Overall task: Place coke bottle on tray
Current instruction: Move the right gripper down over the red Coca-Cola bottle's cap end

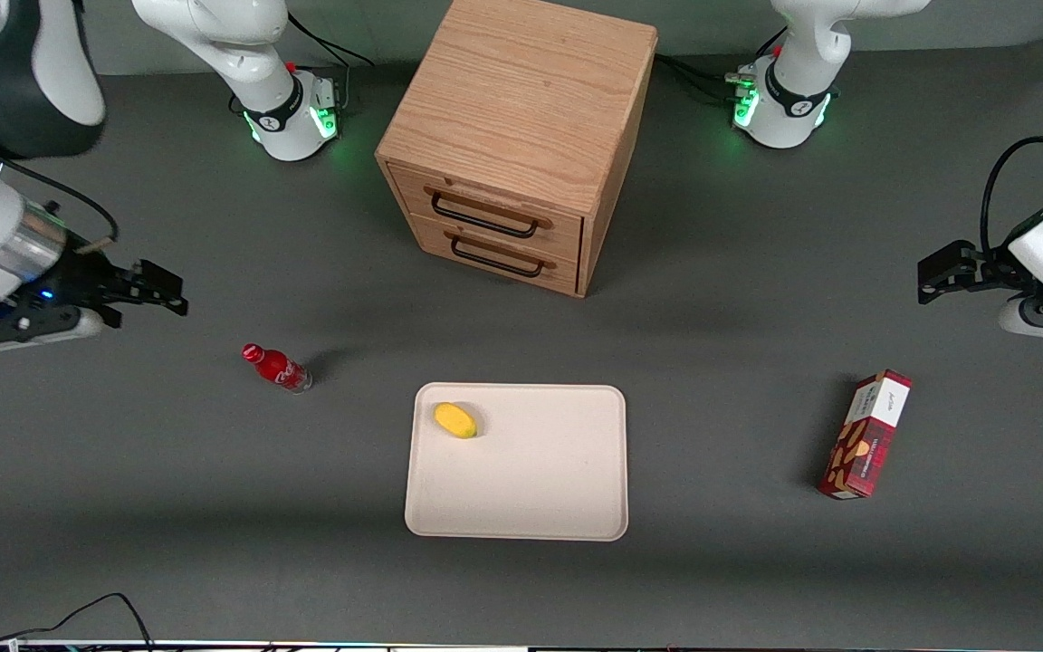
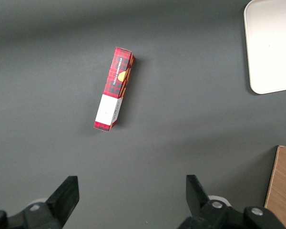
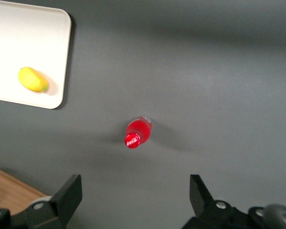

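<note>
Counter: dark grey matte surface carrying all items. Wooden drawer cabinet: light oak box with two front drawers, each with a dark bar handle, standing at 12 o'clock from the tray and well apart from it. Tray: large flat cream-beige rectangle with rounded corners and low raised rim, lying flat near the counter's middle, nearer the front camera than the cabinet. Gripper: black two-finger unit on the working arm, held above the counter toward the working arm's end, at about 10 o'clock from the coke bottle and not touching it; fingers spread wide with nothing between them, as the right wrist view shows, the bottle lying below and between their tips. Snack box: red plaid carton with one white end, lying on the counter toward the parked arm's end, at 3 o'clock from the tray and well apart from it. Coke bottle: small red bottle, red cap, white lettering, clear base, standing upright on the bare counter at about 9 o'clock from the tray, near it but not on it. Yellow fruit: small oval piece resting on the tray, near the tray corner closest to the bottle.
</note>
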`<state>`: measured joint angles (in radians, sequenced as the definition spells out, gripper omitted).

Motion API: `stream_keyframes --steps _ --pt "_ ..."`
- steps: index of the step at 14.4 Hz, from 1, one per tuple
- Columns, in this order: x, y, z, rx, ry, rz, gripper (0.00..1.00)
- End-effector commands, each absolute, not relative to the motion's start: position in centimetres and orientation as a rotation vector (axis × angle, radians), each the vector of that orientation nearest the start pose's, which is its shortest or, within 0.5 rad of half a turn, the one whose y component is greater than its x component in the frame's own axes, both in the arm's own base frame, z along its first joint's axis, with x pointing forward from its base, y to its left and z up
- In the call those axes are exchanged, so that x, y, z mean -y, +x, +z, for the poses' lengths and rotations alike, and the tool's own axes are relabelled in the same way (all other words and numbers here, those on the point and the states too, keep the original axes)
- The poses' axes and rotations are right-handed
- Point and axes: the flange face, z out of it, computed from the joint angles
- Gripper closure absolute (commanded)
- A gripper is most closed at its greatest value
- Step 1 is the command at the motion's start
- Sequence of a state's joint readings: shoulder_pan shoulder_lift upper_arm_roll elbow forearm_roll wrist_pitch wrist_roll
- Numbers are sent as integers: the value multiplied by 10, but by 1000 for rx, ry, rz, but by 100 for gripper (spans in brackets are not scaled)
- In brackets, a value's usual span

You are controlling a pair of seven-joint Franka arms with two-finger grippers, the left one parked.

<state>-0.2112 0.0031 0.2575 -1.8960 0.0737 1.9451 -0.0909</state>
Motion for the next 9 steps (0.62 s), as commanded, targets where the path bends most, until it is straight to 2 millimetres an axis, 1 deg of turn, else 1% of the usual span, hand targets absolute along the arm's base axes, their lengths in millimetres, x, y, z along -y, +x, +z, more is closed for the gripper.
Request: stream_keyframes --steps 1,2,4,6,9 --pt "-42 550 449 106 -3078 -113 0" --pt "-49 546 433 123 -3077 -145 0" --pt "-51 542 406 147 -3091 -176 0" --pt "-56 543 381 190 -3100 -172 0" --pt "-57 544 357 205 -3096 -165 0"
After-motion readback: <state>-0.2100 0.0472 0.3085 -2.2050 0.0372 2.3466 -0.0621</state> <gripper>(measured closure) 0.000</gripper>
